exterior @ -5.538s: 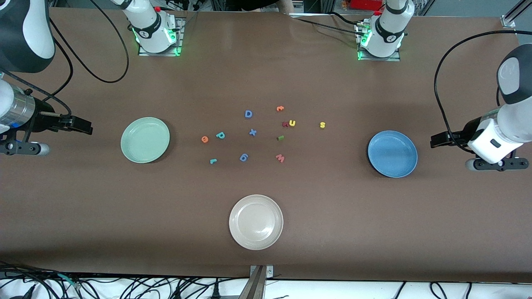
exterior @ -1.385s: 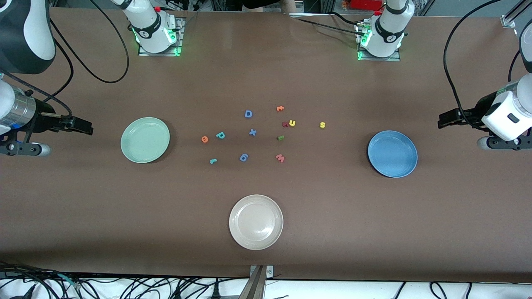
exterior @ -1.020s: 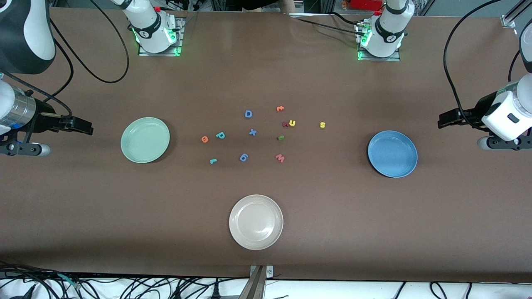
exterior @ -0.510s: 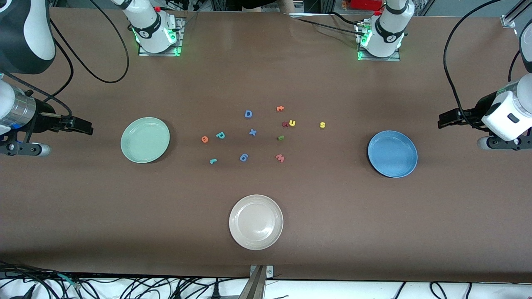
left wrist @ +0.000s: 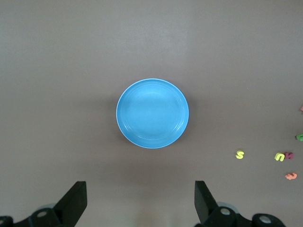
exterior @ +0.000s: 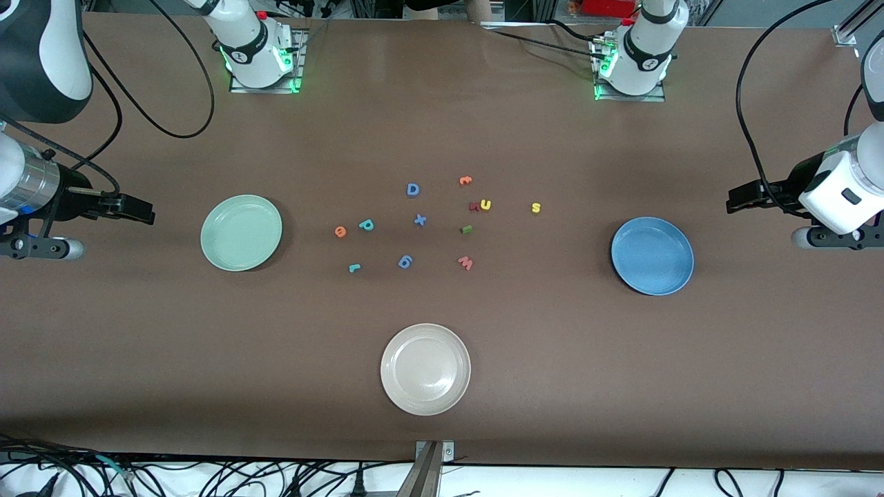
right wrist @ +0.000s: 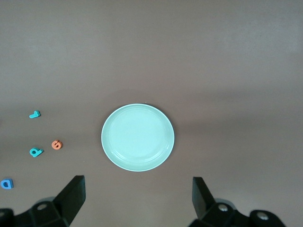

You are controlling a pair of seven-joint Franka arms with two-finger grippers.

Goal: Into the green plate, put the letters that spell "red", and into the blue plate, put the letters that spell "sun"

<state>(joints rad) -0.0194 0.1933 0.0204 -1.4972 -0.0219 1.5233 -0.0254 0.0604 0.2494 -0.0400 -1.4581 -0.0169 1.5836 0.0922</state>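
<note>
The only writing I am finding is the foam letters themselves, lying in the middle of the brown table [exterior: 621, 386]. I am reading a blue capital D [exterior: 413, 190], a yellow "u" [exterior: 485, 204] touching a dark-red letter [exterior: 474, 206], a yellow "s" [exterior: 536, 207] and a pink W [exterior: 465, 262]. The dark-green "n" [exterior: 466, 229] is too small to read.

Toward the right arm's end, the orange "e" [exterior: 340, 232] is sitting just beside the teal "d" [exterior: 367, 224], and the teal "r" [exterior: 353, 268] is lying nearer to the front camera than both. All six task letters are lying on the table — none is in a plate.

The green plate [exterior: 241, 232] is standing toward the right arm's end, the blue plate [exterior: 652, 256] toward the left arm's end, and a cream-white plate [exterior: 425, 369] is resting nearest to the front camera.

The right gripper [exterior: 135, 208] is hanging over the table end outside the green plate, pointing toward it, its fingers [right wrist: 71, 195] spread wide and holding nothing. The left gripper [exterior: 739, 200] is hovering over the other table end near the blue plate — its fingers [left wrist: 73, 201] are also wide apart and empty.
</note>
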